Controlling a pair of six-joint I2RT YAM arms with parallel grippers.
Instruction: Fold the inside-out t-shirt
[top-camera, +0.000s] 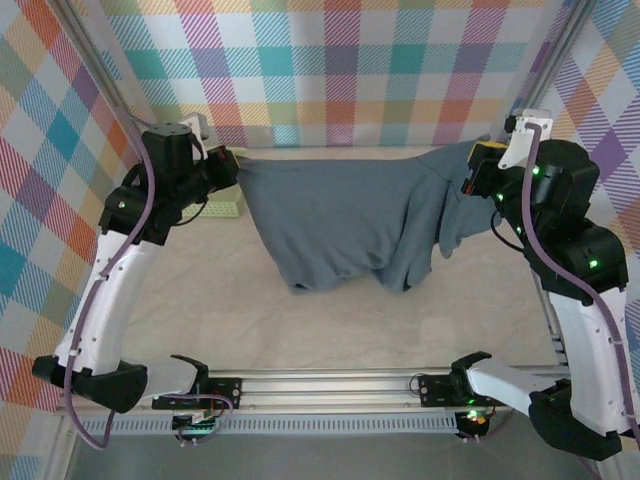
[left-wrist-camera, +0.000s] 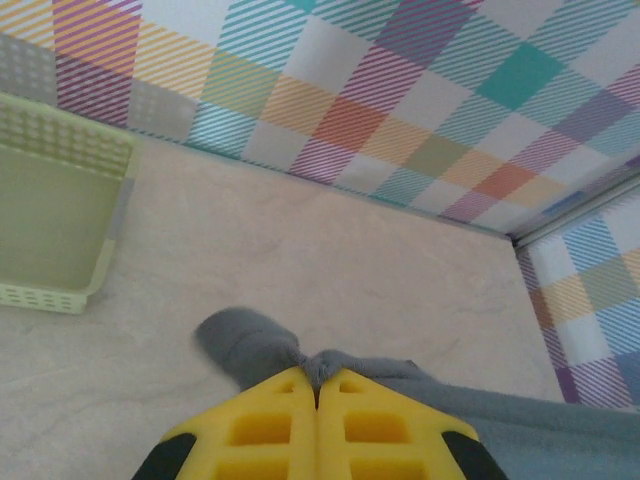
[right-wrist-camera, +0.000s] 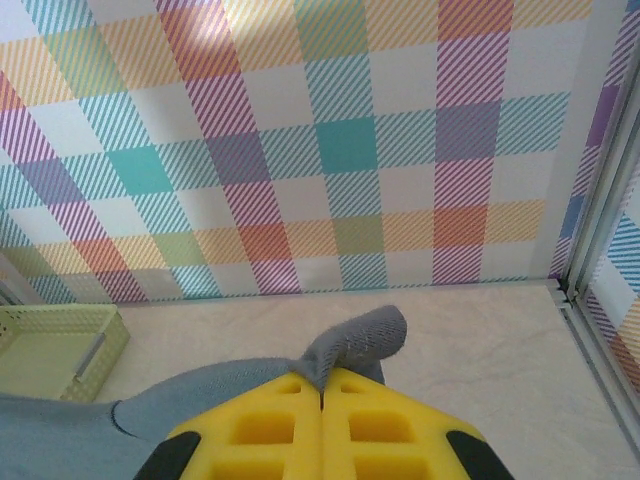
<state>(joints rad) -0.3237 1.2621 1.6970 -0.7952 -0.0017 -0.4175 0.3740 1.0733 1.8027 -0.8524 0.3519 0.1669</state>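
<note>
You were at the step of holding the t-shirt (top-camera: 340, 225) up and spreading it wide, before any fold. Your left fingers (left-wrist-camera: 265, 425) were shut tight on one bunched bit of the cloth. Your right fingers (right-wrist-camera: 270, 425) were shut tight on another bit.

The shirt hung stretched between them along the far edge of the bench (top-camera: 300, 330). Its top edge was pulled nearly straight and its bottom part sagged down. I could not tell if it touched the bench. The cloth looked wrinkly, and one side hung in a bunch near the right fingers. I think no fold was made yet.

Next you would need to lower both arms together and lay the shirt flat on the middle of the bench. You would have to keep it pulled wide so it did not crumple.

I counted one t-shirt, one green basket (left-wrist-camera: 60, 135) by the far left edge, two arms and two sets of fingers.
</note>
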